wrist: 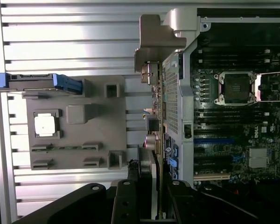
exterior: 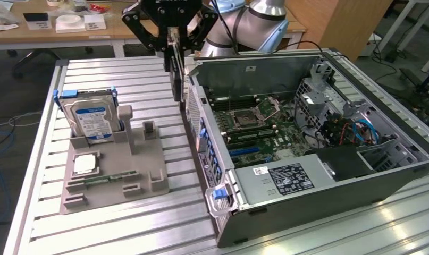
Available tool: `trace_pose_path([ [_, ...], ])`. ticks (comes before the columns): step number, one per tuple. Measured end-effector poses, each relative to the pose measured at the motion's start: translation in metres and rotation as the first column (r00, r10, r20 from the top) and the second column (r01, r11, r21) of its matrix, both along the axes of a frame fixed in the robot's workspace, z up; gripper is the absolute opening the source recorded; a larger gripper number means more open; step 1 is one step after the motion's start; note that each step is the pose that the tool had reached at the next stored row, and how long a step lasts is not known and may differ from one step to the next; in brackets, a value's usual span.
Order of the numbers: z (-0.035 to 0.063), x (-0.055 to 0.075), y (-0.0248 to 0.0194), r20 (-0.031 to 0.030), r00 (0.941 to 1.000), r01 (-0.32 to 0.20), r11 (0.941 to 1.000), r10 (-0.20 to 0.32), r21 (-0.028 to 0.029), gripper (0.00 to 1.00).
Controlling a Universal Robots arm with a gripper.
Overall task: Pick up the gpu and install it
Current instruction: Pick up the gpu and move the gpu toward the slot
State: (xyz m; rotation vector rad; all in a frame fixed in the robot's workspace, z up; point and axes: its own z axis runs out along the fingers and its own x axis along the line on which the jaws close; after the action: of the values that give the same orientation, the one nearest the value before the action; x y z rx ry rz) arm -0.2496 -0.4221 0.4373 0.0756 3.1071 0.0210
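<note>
Gripper (exterior: 174, 48) in the exterior view hangs above the table (exterior: 115, 223), its jaws pinching the top edge of the gpu (exterior: 177, 79). The card hangs vertical and edge-on, in the air between the grey fixture (exterior: 150, 175) and the open computer case (exterior: 306, 133), close to the case wall.

In the wrist view the gpu (wrist: 151, 123) runs away from the gripper (wrist: 151, 186), with its pale bracket (wrist: 156, 39) at the far end. The card looks light, stiff and fragile. A hold on the board edges, not on the components, seems safest.
</note>
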Motion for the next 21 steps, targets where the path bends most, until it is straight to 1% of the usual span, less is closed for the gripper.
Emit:
trace_pose_path([
  [6,-0.0006,0.011,-0.0001,0.0000,1.0000,0.000,1.0000,0.000,0.0002,0.28],
  [11,-0.0010,0.023,0.0000,0.0000,1.0000,0.000,1.0000,0.000,0.0012,0.28],
  [21,-0.0011,0.037,0.0000,0.0000,1.0000,0.000,1.0000,0.000,0.0018,0.28],
])
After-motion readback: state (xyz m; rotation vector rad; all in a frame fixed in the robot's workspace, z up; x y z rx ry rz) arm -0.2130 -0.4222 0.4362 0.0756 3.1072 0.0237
